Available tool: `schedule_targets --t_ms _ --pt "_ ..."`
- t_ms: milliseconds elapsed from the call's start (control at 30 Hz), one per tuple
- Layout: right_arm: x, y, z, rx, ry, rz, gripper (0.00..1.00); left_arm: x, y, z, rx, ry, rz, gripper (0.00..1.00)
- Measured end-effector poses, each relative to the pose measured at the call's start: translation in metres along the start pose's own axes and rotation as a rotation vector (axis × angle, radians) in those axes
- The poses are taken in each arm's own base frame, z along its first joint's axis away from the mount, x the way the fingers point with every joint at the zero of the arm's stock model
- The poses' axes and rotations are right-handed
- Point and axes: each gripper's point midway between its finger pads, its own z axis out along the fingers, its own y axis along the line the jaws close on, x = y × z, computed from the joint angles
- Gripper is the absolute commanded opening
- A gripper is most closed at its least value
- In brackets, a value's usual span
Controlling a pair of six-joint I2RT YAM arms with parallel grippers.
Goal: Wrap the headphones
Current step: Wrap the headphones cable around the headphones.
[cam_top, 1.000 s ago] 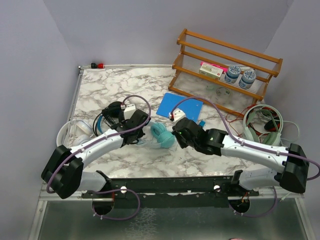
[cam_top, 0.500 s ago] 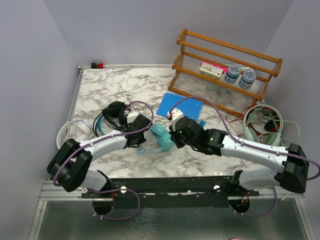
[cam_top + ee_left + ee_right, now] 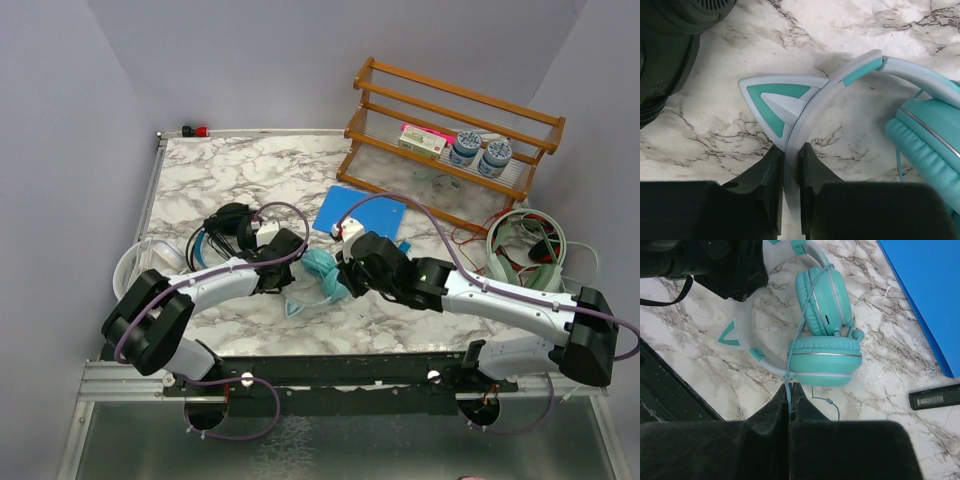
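The teal cat-ear headphones (image 3: 320, 274) lie on the marble table between my two grippers, ear cups folded together. My left gripper (image 3: 284, 277) is shut on the pale headband just below a cat ear (image 3: 774, 98); its fingertips (image 3: 771, 159) pinch the band. My right gripper (image 3: 346, 276) is shut on the thin teal cable (image 3: 790, 388), which runs up over the ear cups (image 3: 825, 354). The black headset with blue accents (image 3: 224, 231) lies behind my left gripper. A pale headset (image 3: 524, 252) lies at the far right.
A wooden rack (image 3: 452, 128) with a pink box and two jars stands at the back right. A blue pad (image 3: 360, 212) lies behind the teal headphones. A white bowl (image 3: 132, 268) sits at the left edge. A small black bar (image 3: 935, 396) lies near the pad.
My left gripper has shifted right and its arm has swung in. The teal headphones have turned, and the headband with its cat ear now lies toward the front edge. My right gripper moved slightly left.
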Motion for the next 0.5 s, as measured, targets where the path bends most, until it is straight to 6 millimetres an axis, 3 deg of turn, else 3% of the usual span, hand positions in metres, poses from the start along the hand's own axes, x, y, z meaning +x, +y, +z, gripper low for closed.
schedule_targets --t_ms 67,333,500 --pt "-0.001 0.000 0.000 -0.003 -0.003 0.002 0.01 -0.001 -0.002 0.002 -0.001 -0.003 -0.018 0.00" --pt "-0.008 0.012 -0.004 -0.081 -0.008 -0.048 0.01 -0.005 -0.007 0.003 0.019 -0.021 -0.002 0.00" --pt "-0.034 0.019 -0.009 -0.105 -0.008 -0.125 0.01 -0.010 -0.005 -0.003 0.038 -0.037 0.106 0.00"
